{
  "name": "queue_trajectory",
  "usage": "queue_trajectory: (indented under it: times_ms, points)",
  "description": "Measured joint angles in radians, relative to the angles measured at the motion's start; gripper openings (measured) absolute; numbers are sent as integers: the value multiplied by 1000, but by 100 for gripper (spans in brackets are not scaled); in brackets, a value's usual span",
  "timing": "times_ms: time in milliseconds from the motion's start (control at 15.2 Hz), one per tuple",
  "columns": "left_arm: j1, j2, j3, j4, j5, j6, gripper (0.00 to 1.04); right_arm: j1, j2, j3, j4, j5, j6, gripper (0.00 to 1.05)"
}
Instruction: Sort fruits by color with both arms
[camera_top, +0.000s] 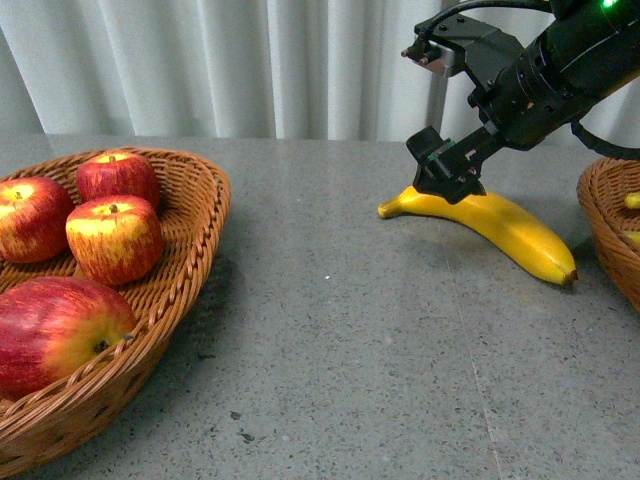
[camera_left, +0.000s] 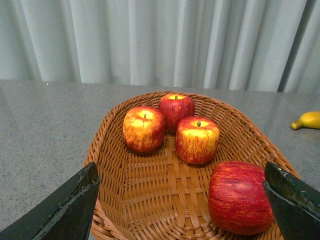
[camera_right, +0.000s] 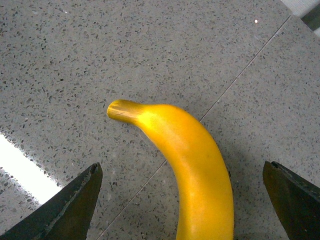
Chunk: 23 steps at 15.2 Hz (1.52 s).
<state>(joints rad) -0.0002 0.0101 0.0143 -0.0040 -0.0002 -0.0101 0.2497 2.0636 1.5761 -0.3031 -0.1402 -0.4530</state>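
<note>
Right pincer (camera_top: 447, 170) poised just above the stem end of the banana (camera_top: 495, 228), jaws spread wide with the fruit centred in the gap between them, nothing gripped yet. Hovering close over the banana rather than clamped on it, probably lined up for a descent and a close across the narrower neck. Banana flat on the grey speckled table (camera_top: 340, 330), curved, its brown tip pointing away from the pincer toward the right wicker basket (camera_top: 605, 225), where a sliver of yellow already shows. Left pincer (camera_left: 182, 205) likewise wide and empty, held over the left wicker basket (camera_left: 150, 200), four red apples (camera_left: 197, 139) below and ahead of it inside the weave. Reds apparently all gathered on that side, so likely only this banana left to carry across into the yellow basket.
</note>
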Motion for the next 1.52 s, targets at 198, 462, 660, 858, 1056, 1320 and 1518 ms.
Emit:
queue_trajectory:
  times_ms: [198, 462, 660, 858, 1056, 1320, 1518]
  points:
    - [0, 0, 0, 0, 0, 0, 98, -3, 47, 48, -64, 43, -46, 98]
    - [0, 0, 0, 0, 0, 0, 98, -7, 109, 68, -77, 79, -63, 98]
    - [0, 0, 0, 0, 0, 0, 98, 6, 126, 68, -63, 97, -65, 88]
    - [0, 0, 0, 0, 0, 0, 98, 19, 127, 64, -61, 98, -69, 56]
    - [0, 0, 0, 0, 0, 0, 98, 26, 127, 65, -44, 90, -56, 35]
    - [0, 0, 0, 0, 0, 0, 98, 30, 84, 76, 21, 37, 56, 35]
    - [0, 0, 0, 0, 0, 0, 98, -228, -325, -183, 373, -227, 373, 34]
